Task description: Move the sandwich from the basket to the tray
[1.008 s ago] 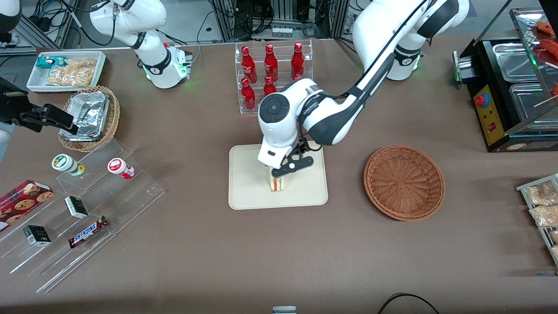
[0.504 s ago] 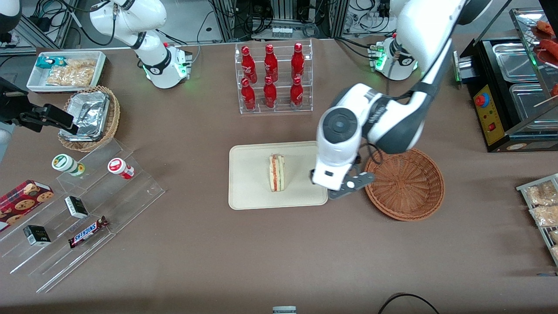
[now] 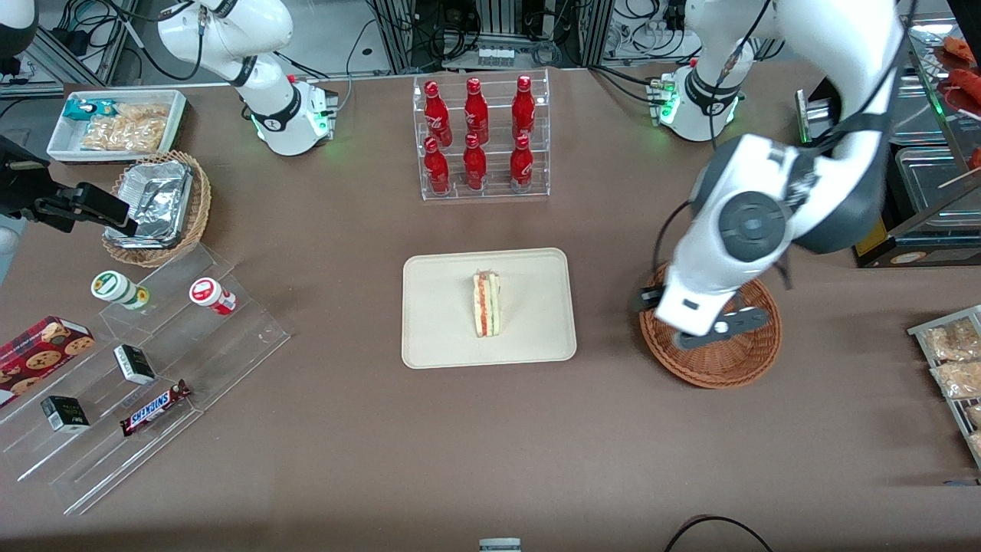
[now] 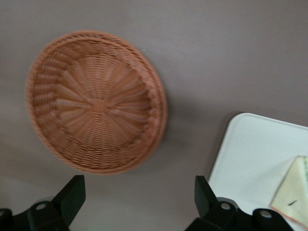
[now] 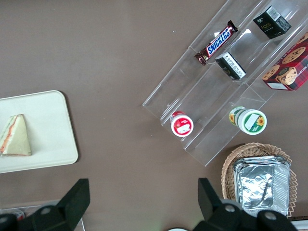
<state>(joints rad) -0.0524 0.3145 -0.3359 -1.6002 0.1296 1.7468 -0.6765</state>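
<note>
Front view: one sandwich (image 3: pixel 487 303) on tray (image 3: pixel 437 337); one empty basket (image 3: pixel 728 366); tool (image 4: pixel 139 204) above, fingers spread.

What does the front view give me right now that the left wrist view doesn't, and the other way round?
Only the front view shows the whole tray with the sandwich standing on it, the rack of red bottles, and the gripper hanging above the basket, where the arm hides part of the weave. Only the left wrist view shows the basket's whole inside, with nothing in it, and the open fingers holding nothing. Both show the basket, the brown table, a corner of the tray, and at least part of the sandwich.
</note>
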